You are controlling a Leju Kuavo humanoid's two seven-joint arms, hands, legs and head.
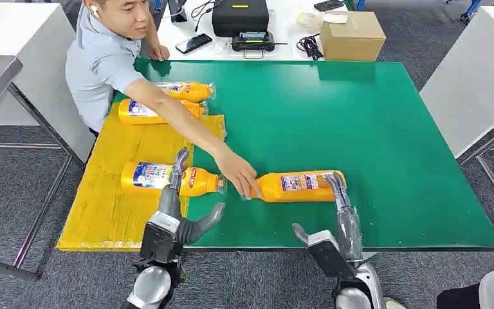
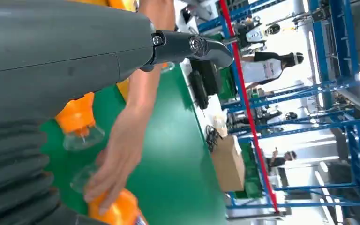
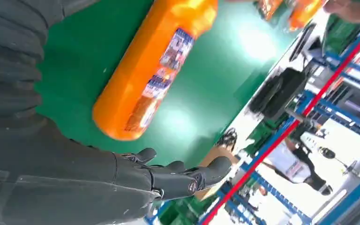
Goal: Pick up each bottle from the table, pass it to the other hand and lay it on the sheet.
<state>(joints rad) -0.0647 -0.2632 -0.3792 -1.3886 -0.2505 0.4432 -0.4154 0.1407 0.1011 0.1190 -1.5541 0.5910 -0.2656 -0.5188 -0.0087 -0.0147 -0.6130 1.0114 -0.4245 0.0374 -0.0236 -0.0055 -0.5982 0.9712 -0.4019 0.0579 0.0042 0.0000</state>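
Both hands, left hand (image 1: 179, 215) and right hand (image 1: 334, 228), hover spread and empty. Three bottles lie on the yellow sheet (image 1: 112, 212); a person's hand (image 1: 239, 174) sets a fourth orange bottle (image 1: 299, 186) on the green table (image 1: 373, 129), not yet picked up.

Orange bottles (image 1: 299, 187) with blue-and-white labels lie on a yellow sheet (image 1: 112, 193) and green table (image 1: 360, 116).

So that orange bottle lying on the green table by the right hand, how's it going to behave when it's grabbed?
The orange bottle lies on its side and looks round, so it may roll if nudged. Its surface looks glossy, probably slippery. It looks stiff, and the right hand is open beside it.
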